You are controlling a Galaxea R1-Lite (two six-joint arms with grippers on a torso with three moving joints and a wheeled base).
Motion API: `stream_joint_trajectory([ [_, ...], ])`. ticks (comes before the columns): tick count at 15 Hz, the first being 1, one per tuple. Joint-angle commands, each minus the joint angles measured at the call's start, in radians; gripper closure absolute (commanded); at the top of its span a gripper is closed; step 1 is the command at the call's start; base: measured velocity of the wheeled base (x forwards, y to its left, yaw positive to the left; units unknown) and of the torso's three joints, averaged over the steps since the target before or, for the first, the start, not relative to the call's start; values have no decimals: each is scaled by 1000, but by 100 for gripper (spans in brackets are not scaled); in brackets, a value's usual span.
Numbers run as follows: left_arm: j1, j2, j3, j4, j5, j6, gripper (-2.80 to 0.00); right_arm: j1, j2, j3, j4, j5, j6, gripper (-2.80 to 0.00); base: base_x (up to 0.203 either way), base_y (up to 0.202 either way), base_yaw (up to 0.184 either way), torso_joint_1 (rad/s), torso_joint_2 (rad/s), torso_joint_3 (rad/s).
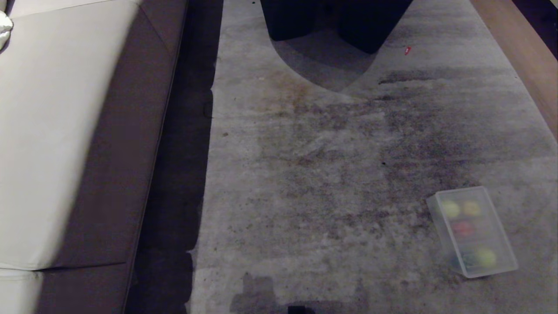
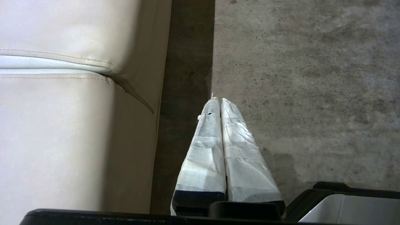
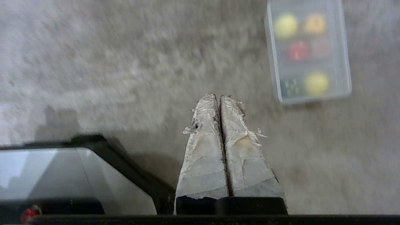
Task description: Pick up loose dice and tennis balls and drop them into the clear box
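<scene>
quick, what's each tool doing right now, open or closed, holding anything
Left tool: closed, holding nothing, beside the sofa.
Right tool: closed, holding nothing, above the floor short of the clear box.

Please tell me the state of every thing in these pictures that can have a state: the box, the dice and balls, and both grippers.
clear box: on the floor, lid on, filled.
tennis balls: two, inside the box.
dice: red, tan and dark green seen inside the box.
left gripper: shut, empty, above the floor beside the sofa.
right gripper: shut, empty, above the floor, apart from the box.
</scene>
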Motion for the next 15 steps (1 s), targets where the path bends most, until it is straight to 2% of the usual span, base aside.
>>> stream_joint_trajectory([
  [1, 0, 1, 2, 0, 0, 0, 0, 13, -133, 12, -2, 1, 3, 0, 0, 0, 0, 0, 0, 0],
  [3, 0, 1, 2, 0, 0, 0, 0, 23, -196, 12, 0, 0, 1, 0, 0, 0, 0, 0, 0, 0],
  [15, 0, 1, 2, 0, 0, 0, 0, 26, -191, 12, -2, 1, 3, 0, 0, 0, 0, 0, 0, 0],
])
